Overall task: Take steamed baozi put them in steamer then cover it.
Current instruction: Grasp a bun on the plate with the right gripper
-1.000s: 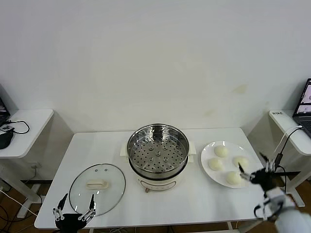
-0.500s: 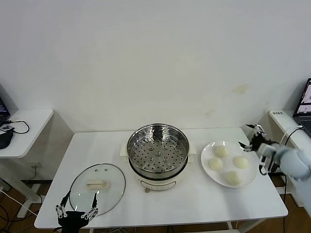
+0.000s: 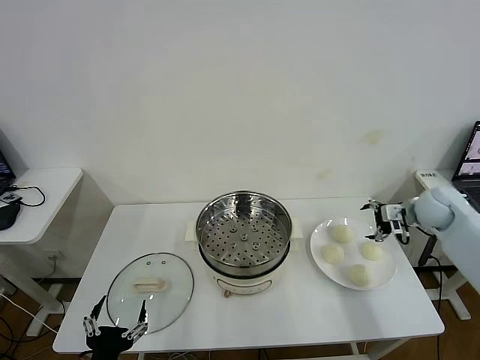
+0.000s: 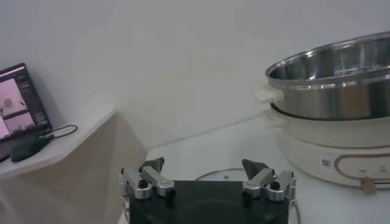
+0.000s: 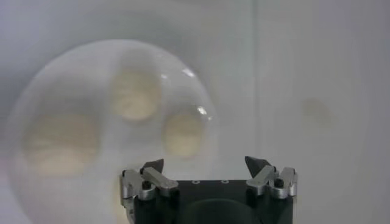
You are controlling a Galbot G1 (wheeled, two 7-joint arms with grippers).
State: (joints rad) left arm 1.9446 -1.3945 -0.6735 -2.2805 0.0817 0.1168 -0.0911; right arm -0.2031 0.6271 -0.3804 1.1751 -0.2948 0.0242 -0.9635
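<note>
Several cream-white steamed baozi [image 3: 341,233] lie on a white plate [image 3: 316,241] at the table's right. The steel steamer [image 3: 244,238] stands mid-table, its perforated tray bare. Left of it the glass cover [image 3: 150,291] lies flat on the table, handle up. My right gripper [image 3: 373,220] hovers open at the plate's far right edge, above the baozi and touching none. In the right wrist view the baozi [image 5: 135,95] lie beyond the open right gripper [image 5: 206,164]. My left gripper [image 3: 114,322] waits open at the table's front left edge, just before the cover; its wrist view has the left gripper [image 4: 204,165] facing the back wall, the steamer [image 4: 335,67] off to the right.
A side table [image 3: 34,199] with cables stands to the left. Another side table carrying a laptop [image 3: 471,154] stands to the right, close to my right arm. The steamer's cream base [image 4: 341,146] sits beside the cover's rim [image 4: 219,174].
My right arm has swung from the table's front right corner up and back to the plate's far right edge. The left gripper has barely shifted.
</note>
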